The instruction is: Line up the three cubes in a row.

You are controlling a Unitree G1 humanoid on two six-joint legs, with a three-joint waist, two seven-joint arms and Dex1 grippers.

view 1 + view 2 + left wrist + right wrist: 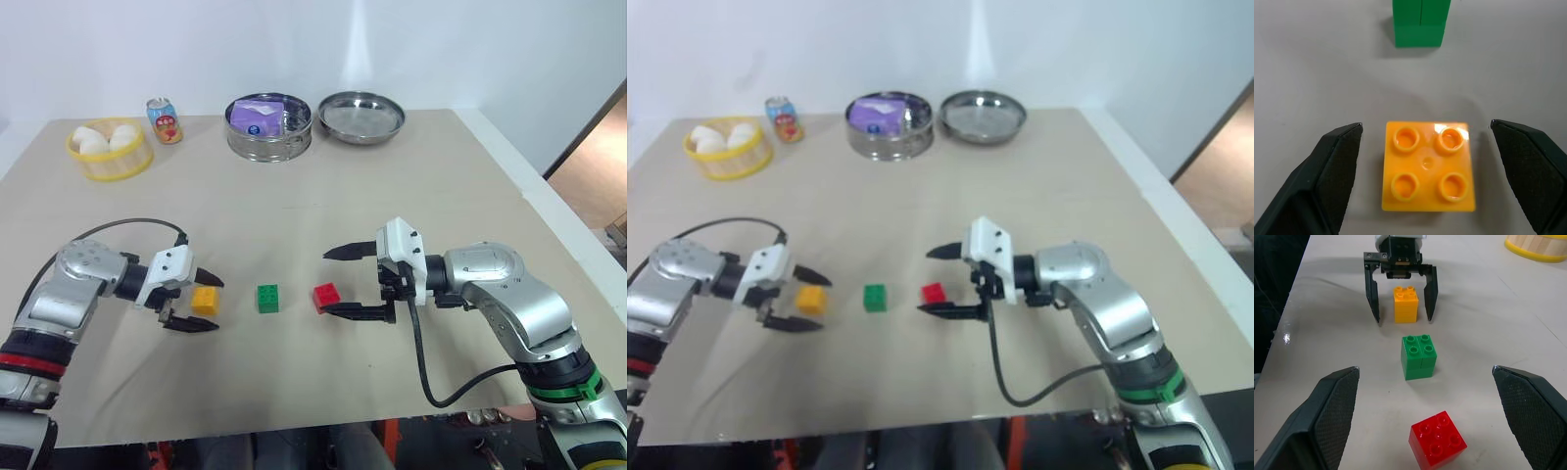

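Left pincer [195,303] reaches in low from the left, angled down, fingers spread wide either side of the yellow-orange cube [205,300] without touching it. Right pincer [351,282] reaches from the right, wide, around the red cube [326,296]. Three cubes, studs up, in a rough row on the surface [294,215]; green cube [267,298] in the middle, red cube turned slightly askew.

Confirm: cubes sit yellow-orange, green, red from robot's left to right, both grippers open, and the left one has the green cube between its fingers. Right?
Not quite. The left gripper has the yellow-orange cube between its open fingers, not the green cube; the left wrist view shows it, with gaps on both sides. The rest holds: the order ends with the red cube, and the right gripper is open.
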